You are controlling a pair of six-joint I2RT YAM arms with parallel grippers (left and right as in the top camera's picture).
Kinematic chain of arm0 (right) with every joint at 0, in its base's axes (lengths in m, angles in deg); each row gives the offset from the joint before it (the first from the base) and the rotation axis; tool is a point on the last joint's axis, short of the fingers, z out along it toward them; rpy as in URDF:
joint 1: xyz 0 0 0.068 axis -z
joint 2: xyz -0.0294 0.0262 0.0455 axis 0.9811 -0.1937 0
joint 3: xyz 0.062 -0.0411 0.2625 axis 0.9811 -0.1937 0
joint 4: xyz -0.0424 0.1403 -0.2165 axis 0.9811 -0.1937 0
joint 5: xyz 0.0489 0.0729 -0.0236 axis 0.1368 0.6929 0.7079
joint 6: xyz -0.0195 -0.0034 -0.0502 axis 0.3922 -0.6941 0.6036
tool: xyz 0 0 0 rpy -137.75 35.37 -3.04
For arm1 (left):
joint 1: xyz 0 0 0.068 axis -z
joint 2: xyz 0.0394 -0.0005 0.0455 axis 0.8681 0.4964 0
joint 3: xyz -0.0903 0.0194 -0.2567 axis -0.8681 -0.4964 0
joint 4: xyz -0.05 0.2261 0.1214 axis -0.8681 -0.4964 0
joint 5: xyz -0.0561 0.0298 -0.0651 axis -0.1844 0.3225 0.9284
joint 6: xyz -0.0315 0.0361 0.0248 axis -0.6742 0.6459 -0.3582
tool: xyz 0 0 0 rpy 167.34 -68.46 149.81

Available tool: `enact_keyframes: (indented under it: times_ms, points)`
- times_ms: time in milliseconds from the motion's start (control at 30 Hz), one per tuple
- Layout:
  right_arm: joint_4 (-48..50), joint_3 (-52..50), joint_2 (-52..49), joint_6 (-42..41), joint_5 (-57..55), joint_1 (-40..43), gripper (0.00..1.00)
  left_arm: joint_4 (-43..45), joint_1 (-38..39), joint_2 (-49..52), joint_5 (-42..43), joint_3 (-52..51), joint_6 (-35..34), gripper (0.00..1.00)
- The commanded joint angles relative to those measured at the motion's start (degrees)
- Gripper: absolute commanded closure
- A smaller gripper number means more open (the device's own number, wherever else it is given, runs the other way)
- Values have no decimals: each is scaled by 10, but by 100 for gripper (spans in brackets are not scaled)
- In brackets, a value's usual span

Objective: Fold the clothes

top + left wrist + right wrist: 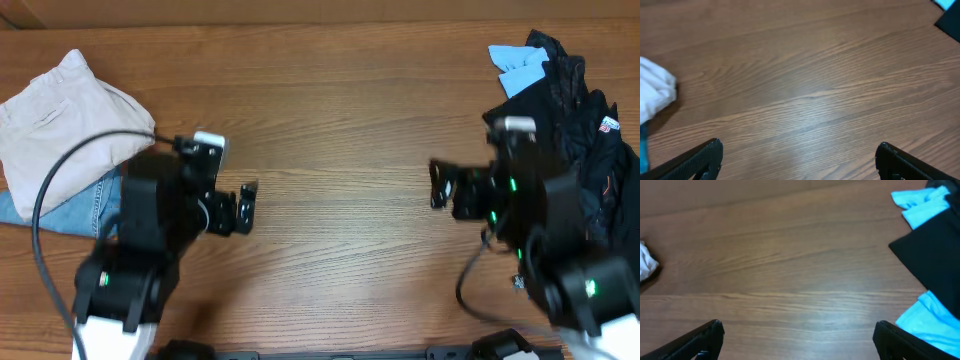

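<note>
The beige khaki shorts (60, 125) lie bunched and folded at the table's far left, partly on top of the denim shorts. A corner of them shows at the left edge of the left wrist view (652, 92) and the right wrist view (646, 262). My left gripper (247, 207) is open and empty over bare wood, to the right of the shorts and apart from them; its fingers frame bare table in the left wrist view (799, 155). My right gripper (437, 184) is open and empty over bare wood, its fingers wide apart in the right wrist view (797, 335).
Light-blue denim shorts (85, 210) lie under the beige shorts, partly hidden by my left arm. A heap of black and sky-blue garments (570, 110) sits at the right, beside my right arm, and shows in the right wrist view (930, 250). The wooden table (340, 120) spans between.
</note>
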Motion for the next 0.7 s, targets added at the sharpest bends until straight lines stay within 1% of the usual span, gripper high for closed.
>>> enact_keyframes:
  times_ms: [0, 67, 167, 333, 500, 600, 667]
  points:
    - [22, -83, 87, -5, -27, 0, 0, 4, 5, -60, -47, -30, -16, 0]
    - [30, -122, 132, -5, -47, 0, 0, 8, 5, -92, -85, -49, -36, 0]
    - [26, -137, 156, -5, -68, 0, 0, 25, 5, -121, -127, -77, -43, 0]
    - [7, -137, 153, -5, -69, 0, 0, 43, 4, -120, -111, -97, -35, 0]
    - [-21, -137, 153, -5, -69, 0, 0, 59, 3, -117, -38, -97, 26, 0]
    - [-28, -137, 153, -5, -69, 0, 0, 84, 2, -113, -45, -97, 33, 0]
    - [-28, -137, 153, -5, -69, 0, 0, 101, 2, -104, -67, -97, 33, 0]
